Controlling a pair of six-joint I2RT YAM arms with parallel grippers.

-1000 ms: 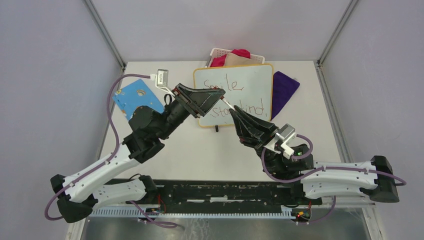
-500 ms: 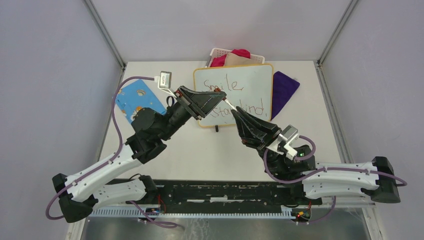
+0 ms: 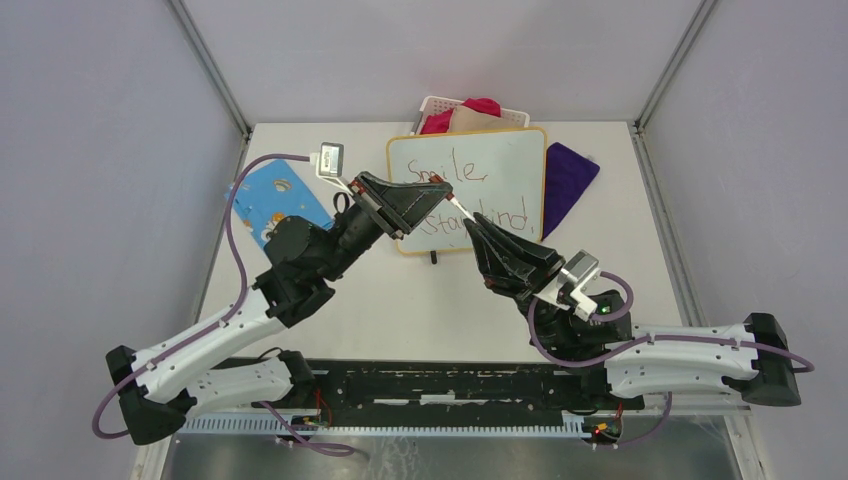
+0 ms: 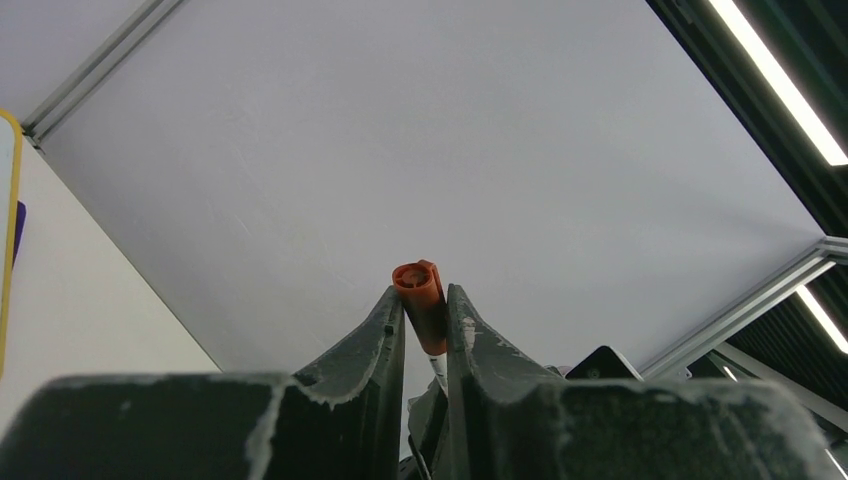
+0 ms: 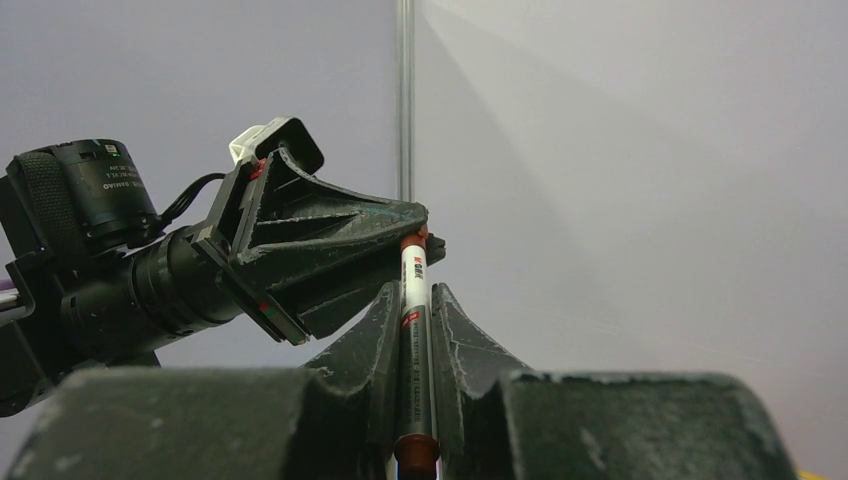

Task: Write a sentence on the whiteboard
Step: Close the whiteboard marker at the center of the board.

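The red sentence [image 3: 465,172] fills 2 lines of the whiteboard [image 3: 512,150] at upper centre, so capping seems in hand: right pincer [image 3: 470,222] clamps the marker [image 5: 413,330], left pincer [image 3: 441,191] nips its orange cap [image 4: 420,290], and the 2 need pressing straight together.

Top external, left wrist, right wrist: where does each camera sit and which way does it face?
Top external: overhead at the near side, looking down on the table and whiteboard; the left arm and right arm show.
Left wrist: behind the left gripper, looking up at the grey wall; its fingers pinch a red cap.
Right wrist: behind the right gripper, which holds the marker, facing the left gripper.
Shared: both wrist views show the red cap.
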